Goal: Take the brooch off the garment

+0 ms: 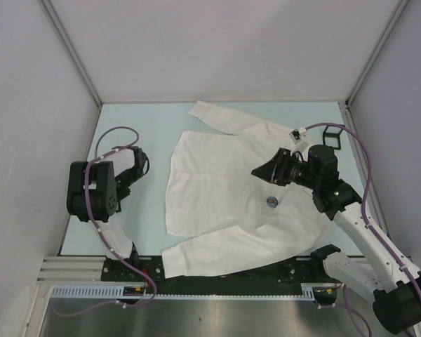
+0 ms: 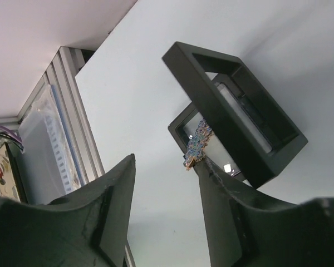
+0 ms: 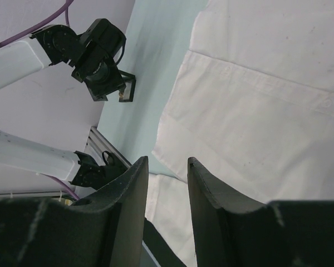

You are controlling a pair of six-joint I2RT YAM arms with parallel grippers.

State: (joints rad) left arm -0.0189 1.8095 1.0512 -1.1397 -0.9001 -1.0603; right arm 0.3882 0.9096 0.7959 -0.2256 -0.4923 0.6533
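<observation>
The garment (image 1: 217, 196), a white long-sleeved shirt (image 3: 267, 83), lies flat mid-table. A small dark round piece (image 1: 271, 201) sits on its front. A multicoloured brooch (image 2: 197, 144) shows in the left wrist view, at the tip of one finger (image 2: 222, 189) and over the base of an open black display box (image 2: 239, 111). My left gripper (image 2: 167, 159) (image 1: 142, 165) is open with nothing between its jaws; whether the brooch touches the finger I cannot tell. It sits left of the shirt. My right gripper (image 3: 167, 160) is open and empty above the shirt's right chest (image 1: 258, 172).
A black square frame (image 1: 331, 135) stands at the back right near the right arm's cable. White walls enclose the table on three sides. An aluminium rail (image 2: 72, 139) runs along the table's edge beside the left gripper. The left arm (image 3: 94, 50) appears in the right wrist view.
</observation>
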